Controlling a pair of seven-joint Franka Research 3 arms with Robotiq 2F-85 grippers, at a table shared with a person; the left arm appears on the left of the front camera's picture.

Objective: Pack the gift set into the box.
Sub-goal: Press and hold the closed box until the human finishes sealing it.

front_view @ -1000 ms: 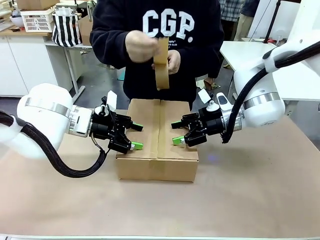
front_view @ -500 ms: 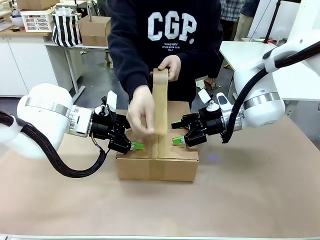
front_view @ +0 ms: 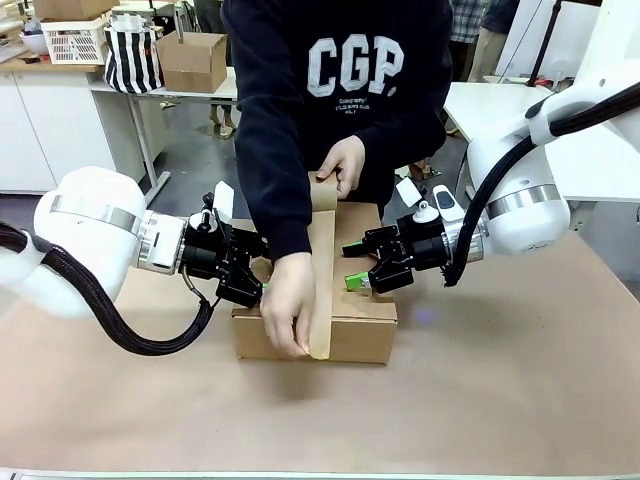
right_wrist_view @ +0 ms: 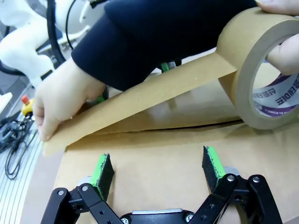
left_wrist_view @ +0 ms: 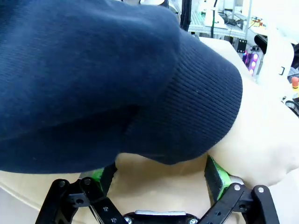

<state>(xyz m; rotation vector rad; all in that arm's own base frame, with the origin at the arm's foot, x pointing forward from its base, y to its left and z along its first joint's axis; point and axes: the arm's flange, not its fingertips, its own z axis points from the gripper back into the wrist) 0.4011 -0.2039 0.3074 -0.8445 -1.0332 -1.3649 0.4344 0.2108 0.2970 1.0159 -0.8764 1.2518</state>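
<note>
Box [front_view: 350, 330] of brown cardboard sits closed near the middle of the table [front_view: 520, 400], its flaps folded flat; the gift set is presumably inside, though nothing of it can be seen. In the front view, a person at the far edge draws a strip of brown packing tape [front_view: 322, 270] along the centre seam, one hand [front_view: 290, 315] pressing the tape end over the box's near edge, the other hand [front_view: 342, 165] holding the roll at the far edge. The left gripper [front_view: 262, 290] rests on the top flap left of the seam, the right gripper [front_view: 357, 281] on the flap to its right.

In the left wrist view, a dark sleeve [left_wrist_view: 103, 84] lies just above the left gripper's spread green pads [left_wrist_view: 216, 173].

In the right wrist view, the right gripper's jaws stand wide, empty, over the flap, with the tape roll [right_wrist_view: 261, 79] close ahead.

Both grippers should probably hold the flaps down steadily, keeping clear of the seam and the hands, so the tape lands flat.
</note>
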